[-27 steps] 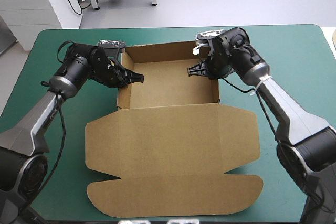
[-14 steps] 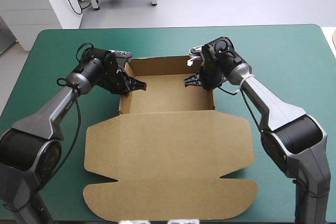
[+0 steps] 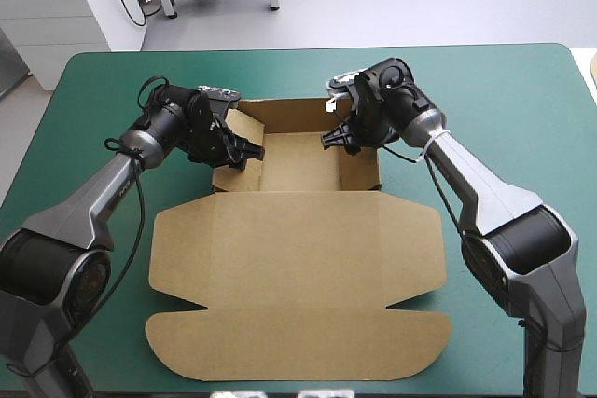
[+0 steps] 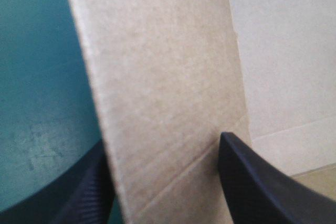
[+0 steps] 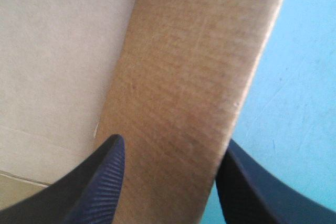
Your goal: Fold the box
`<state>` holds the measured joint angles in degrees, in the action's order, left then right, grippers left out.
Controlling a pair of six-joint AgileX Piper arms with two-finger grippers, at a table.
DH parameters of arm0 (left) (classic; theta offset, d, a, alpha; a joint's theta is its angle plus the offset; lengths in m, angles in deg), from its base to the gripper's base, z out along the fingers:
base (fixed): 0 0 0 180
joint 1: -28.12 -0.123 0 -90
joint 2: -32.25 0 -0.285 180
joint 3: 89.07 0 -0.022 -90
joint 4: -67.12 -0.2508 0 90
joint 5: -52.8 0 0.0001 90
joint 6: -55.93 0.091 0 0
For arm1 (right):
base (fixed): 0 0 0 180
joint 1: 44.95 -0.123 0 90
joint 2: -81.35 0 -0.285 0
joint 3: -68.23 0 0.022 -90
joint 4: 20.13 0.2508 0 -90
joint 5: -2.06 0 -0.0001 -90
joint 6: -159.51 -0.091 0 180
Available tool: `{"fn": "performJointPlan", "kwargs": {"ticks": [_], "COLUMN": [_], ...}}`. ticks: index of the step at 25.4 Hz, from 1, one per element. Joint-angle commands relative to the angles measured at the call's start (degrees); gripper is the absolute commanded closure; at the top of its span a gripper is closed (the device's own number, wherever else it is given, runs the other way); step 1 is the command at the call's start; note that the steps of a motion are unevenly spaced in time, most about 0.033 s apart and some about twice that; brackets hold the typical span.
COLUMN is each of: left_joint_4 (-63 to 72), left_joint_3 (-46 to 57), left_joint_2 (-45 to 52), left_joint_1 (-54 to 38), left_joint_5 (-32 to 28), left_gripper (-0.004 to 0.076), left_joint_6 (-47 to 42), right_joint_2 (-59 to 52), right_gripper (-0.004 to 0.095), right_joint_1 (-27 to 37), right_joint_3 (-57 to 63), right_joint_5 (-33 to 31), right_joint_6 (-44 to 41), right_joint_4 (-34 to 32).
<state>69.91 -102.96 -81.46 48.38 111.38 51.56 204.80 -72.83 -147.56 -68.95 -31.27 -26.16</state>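
Note:
The brown box (image 3: 298, 160) lies in the middle of the teal-green table as an open tray, its wide lid (image 3: 298, 267) flat toward the near edge. My left gripper (image 3: 244, 148) straddles the tray's left wall, which leans inward. In the left wrist view that wall (image 4: 157, 77) stands between the parted black fingers of the left gripper (image 4: 163, 145), which is open. My right gripper (image 3: 338, 137) is at the right wall. The right wrist view shows that wall (image 5: 194, 77) between the spread fingers of the right gripper (image 5: 174, 142), also open.
Bare teal-green cover (image 3: 522, 118) runs around the box on all sides. The lid's rounded flaps (image 3: 177, 342) reach close to the table's near edge.
Both grippers moved down, lowering the tray onto the table. Their fingers, nearly shut on the walls just before, now stand apart.

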Motion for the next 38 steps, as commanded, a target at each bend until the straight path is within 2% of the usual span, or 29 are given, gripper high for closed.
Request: {"fn": "performJointPlan", "kwargs": {"ticks": [1, 9, 12, 14, 15, 16, 20, 23, 27, 32, 38], "left_joint_4": [0.2, -5.8, -11.1, -12.4, -11.8, -11.4, -10.5, -9.6, -8.0, -6.6, -6.0], "left_joint_3": [-2.8, -12.7, -16.3, -16.6, -16.6, -16.5, -16.5, -16.2, -13.4, 1.9, 21.4], "left_joint_2": [3.8, 6.2, 6.5, 8.5, 10.1, 11.1, 16.7, 22.0, 28.2, 41.9, 55.5], "left_joint_1": [0.2, 0.2, 0.2, 0.2, 0.2, 0.2, 0.2, 0.2, 0.2, 0.2, 0.2], "left_joint_5": [0.2, 10.6, 15.5, 15.3, 15.3, 15.3, 15.3, 15.3, 15.3, 13.0, 5.2], "left_gripper": [0.0309, 0.0312, 0.0329, 0.0419, 0.0601, 0.0716, 0.0731, 0.0731, 0.0731, 0.0731, 0.0731], "left_joint_6": [-0.1, -0.1, -0.1, 0.1, 3.0, 4.4, 6.5, 7.5, 8.8, 8.9, 8.8], "right_joint_2": [-3.4, -5.2, -5.7, -5.9, -5.9, -5.9, -5.9, -5.9, -5.9, -5.2, -4.0], "right_gripper": [0.0419, 0.042, 0.042, 0.0421, 0.0422, 0.0422, 0.0422, 0.0422, 0.0424, 0.0424, 0.0424], "right_joint_1": [-0.1, -0.1, -0.1, 0.2, 0.5, 1.0, 3.2, 5.4, 6.6, 6.8, 6.8], "right_joint_3": [-5.6, -11.7, -11.7, -11.7, -11.7, -11.7, -11.7, -11.2, -7.4, -1.4, -1.2], "right_joint_5": [-0.3, -0.3, -0.3, -0.4, -0.4, -0.4, -0.4, -0.4, -0.4, -0.3, 0.1], "right_joint_6": [0.8, 2.4, -2.2, -5.0, -4.9, -4.9, -4.4, -2.8, -2.6, -0.2, 0.7], "right_joint_4": [-1.3, -6.1, -6.4, -5.2, -3.5, -2.7, 0.0, 5.4, 6.0, 8.5, 11.2]}}
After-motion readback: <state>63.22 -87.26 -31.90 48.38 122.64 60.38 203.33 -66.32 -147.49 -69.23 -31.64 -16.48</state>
